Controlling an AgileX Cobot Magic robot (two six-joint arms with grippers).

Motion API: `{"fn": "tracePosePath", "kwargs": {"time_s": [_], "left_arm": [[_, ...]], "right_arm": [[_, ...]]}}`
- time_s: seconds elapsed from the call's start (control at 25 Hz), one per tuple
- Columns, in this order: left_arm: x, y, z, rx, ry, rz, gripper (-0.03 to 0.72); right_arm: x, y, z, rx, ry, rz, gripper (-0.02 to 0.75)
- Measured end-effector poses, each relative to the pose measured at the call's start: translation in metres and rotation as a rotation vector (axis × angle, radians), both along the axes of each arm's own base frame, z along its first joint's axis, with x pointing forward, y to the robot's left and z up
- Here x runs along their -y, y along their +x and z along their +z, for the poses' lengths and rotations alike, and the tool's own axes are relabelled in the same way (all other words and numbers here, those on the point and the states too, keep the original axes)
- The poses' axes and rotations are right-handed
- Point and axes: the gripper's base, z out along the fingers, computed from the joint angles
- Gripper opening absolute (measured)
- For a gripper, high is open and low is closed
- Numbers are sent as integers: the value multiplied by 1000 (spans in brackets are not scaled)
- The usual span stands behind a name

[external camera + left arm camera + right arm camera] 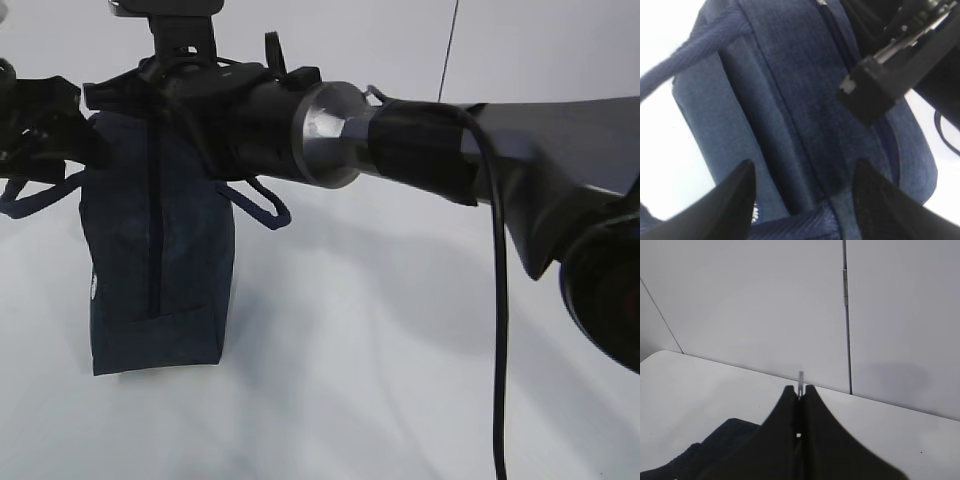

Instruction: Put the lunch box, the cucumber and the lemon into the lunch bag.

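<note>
- Lunch bag [160,260]: dark navy fabric, boxy, stands upright on the white table [380,380] at the left of the exterior view. A dark zipper line runs down the face turned to that camera; whether it is open or closed, cannot tell. One loop handle [262,208] hangs out to the bag's right, another loops off to its left.
- Right arm [420,140]: reaches across from the right of the exterior view to the bag's top, a black cable [497,330] hanging below it.
- Right gripper [800,390]: jaws pressed together, with a thin pale sliver pinched at the tips; too small to name. In the left wrist view it sits just above the bag beside the zipper line.
- Left gripper [802,192]: jaws stand apart, one on each side of a bag panel and seam, close over the fabric; contact cannot be judged. A handle strap [695,45] crosses to the left of the bag in this view.
- Lunch box, cucumber, lemon: cannot tell where they lie.
</note>
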Motion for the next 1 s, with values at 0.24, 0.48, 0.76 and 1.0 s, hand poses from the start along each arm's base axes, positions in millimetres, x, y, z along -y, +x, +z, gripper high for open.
{"fn": "tracePosePath", "kwargs": {"time_s": [0.24, 0.48, 0.76, 1.0], "left_arm": [[4, 8, -14, -46, -38, 6, 441], [5, 13, -19, -29, -22, -40, 169], [7, 15, -29, -17, 37, -154, 11], [9, 11, -30, -34, 46, -235, 10]], "right_arm": [[0, 0, 0, 0, -1, 0, -13], [0, 0, 0, 0, -1, 0, -13], [1, 0, 0, -8, 9, -14, -13], [3, -1, 8, -17, 42, -24, -13]]}}
